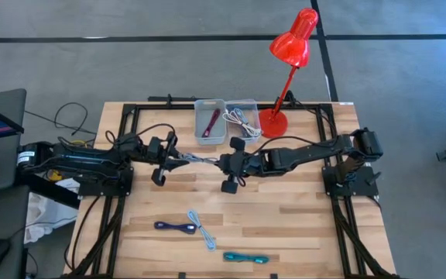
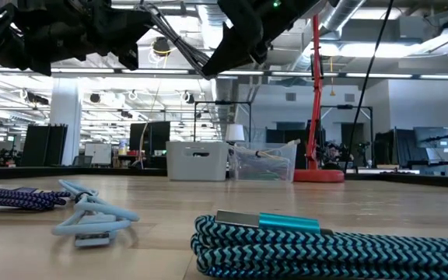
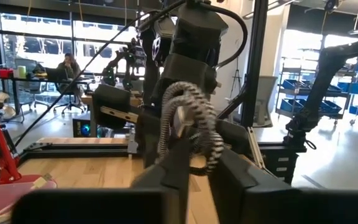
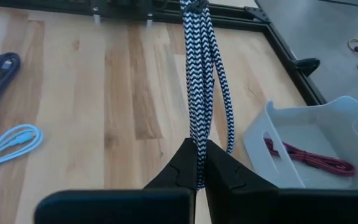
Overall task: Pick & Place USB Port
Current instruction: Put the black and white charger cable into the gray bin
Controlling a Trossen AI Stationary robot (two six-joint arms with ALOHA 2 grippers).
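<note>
A black-and-white braided cable (image 1: 202,160) hangs in the air over the middle of the table, stretched between my two grippers. My left gripper (image 1: 186,161) comes from the table's left and is shut on one end of the bundle (image 3: 188,118). My right gripper (image 1: 217,162) comes from the right and is shut on the other end (image 4: 197,112). Both grippers and the cable are well above the wood. At the far edge stand a grey bin (image 1: 210,122) with a red cable in it and a clear bin (image 1: 242,118) with a white cable. My left gripper pinches the looped end of the cable bundle (image 3: 191,140) between its two fingers, coming about level from the table's left. The loops stand up above the fingers, clear of the table. My right gripper pinches several strands of the bundle (image 4: 197,146) between its two fingers, slanting down from the table's right and lying along the cable. The strands run nearly straight away toward the left gripper, one bowing out slightly (image 4: 225,121), all lifted clear.
On the near part of the table lie a dark blue cable (image 1: 175,226), a light blue cable (image 1: 202,230) and a teal cable (image 1: 245,256). A red desk lamp (image 1: 289,62) stands at the far right, beside the bins. Black frame rails run along the table's edges.
</note>
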